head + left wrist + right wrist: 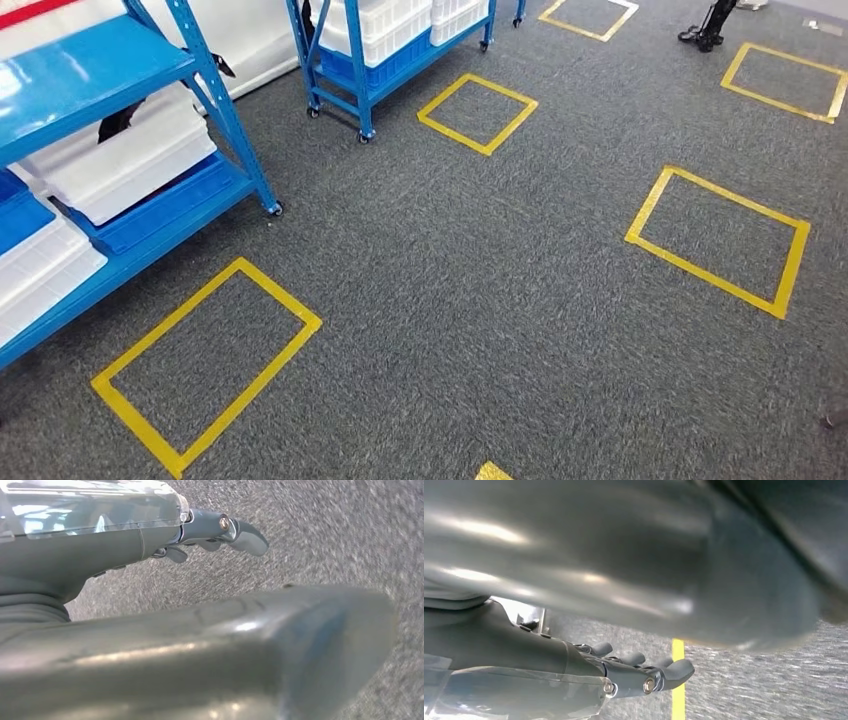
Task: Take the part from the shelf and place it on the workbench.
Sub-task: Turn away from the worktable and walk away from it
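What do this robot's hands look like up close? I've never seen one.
Each hand, left hand and right hand, is dark grey, with a thick, rounded, glossy grey thumb. A clear shiny cover lies over the back of each hand. The slim fingers end in smooth rounded tips, with small round metal pins at the joints.

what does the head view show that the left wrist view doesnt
Head view alone: the blue shelf holding white bins, a second blue rack on wheels, and yellow tape rectangles on the floor. Left wrist view alone: the left robot hand, fingers apart, holding nothing, above the floor. Both show the grey carpet.
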You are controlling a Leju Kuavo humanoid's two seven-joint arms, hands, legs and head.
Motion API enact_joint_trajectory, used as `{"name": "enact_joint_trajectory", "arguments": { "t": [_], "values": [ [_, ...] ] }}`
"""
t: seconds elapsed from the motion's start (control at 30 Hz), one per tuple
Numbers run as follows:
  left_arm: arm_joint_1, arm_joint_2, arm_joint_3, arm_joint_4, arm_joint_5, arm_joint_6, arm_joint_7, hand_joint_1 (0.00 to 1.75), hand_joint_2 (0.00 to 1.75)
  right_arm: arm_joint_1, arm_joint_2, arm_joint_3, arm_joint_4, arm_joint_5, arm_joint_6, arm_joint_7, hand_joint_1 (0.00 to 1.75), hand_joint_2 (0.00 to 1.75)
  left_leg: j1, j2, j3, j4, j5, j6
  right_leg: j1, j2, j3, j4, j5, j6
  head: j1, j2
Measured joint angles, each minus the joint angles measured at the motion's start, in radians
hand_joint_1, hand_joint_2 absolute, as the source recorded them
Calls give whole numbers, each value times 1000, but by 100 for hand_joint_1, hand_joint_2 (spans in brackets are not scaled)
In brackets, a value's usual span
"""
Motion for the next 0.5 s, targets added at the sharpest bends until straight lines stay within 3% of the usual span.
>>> {"name": "enact_joint_trajectory", "arguments": {
  "t": [0.07, 0.1, 0.13, 0.17, 0.2, 0.27, 0.33, 0.4, 0.43, 0.5],
  "values": [
    [0, -1, 4, 0, 5, -12, -11, 0, 0, 1, -1, 0, 0, -3, 0, -8, 0, 0, -1, -17, -2, -2, 3, 7, -2, 48, -61, 133, -68, 1, 0, 0],
    [1, -1, 5, 0, 6, -19, -16, 0, 0, 1, -1, -1, 0, -4, -1, -10, 0, 0, -3, -28, -3, -2, 3, 8, -1, 56, -93, 196, -89, 1, 0, 0],
    [2, -1, 6, 0, 6, -25, -20, 0, 0, 0, -1, -1, -1, -6, -2, -11, 0, 0, -4, -41, -3, -1, 3, 8, 0, 60, -112, 231, -92, 1, 0, 0],
    [2, -1, 6, 0, 5, -31, -24, 0, 0, -1, -1, -1, -1, -8, -3, -11, 0, 0, -5, -55, -1, 0, 3, 7, 0, 61, -113, 227, -73, 1, 0, 0],
    [3, -1, 6, 0, 4, -37, -28, 0, 0, -1, -1, -1, -1, -10, -4, -9, 0, 0, -5, -70, 0, 2, 2, 6, -1, 66, -96, 182, -36, -1, 0, 0],
    [3, -1, 7, 0, 2, -52, -35, 0, 0, 4, -2, -2, -1, -18, -7, -7, 0, 0, -6, -100, -1, 10, -2, 0, -5, 106, -40, 41, 37, -4, 0, 0],
    [4, -1, 7, 0, -1, -69, -41, 0, 0, 10, -2, -4, 0, -28, -11, -5, 0, 0, -7, -123, -10, 18, -5, -11, -8, 145, -13, -35, 59, -8, 0, 0],
    [7, 0, 6, 0, -9, -86, -49, 0, 0, 10, -2, -8, 0, -39, -14, -4, 0, 0, -5, -142, -19, 17, -2, -25, -6, 138, -12, -41, 57, -18, 0, 0],
    [9, 1, 6, 0, -14, -95, -52, 0, 0, 10, -3, -11, 0, -45, -15, -5, 0, 0, -4, -137, -22, 19, -3, -30, -7, 126, -10, -45, 59, -25, 0, 0],
    [9, 2, 1, 0, -33, -105, -59, 0, 0, 13, -4, -19, 0, -61, -19, -6, 0, 0, -3, -91, -46, 67, -34, -37, -9, 100, -6, -54, 63, -40, 0, 0]
  ]
}}
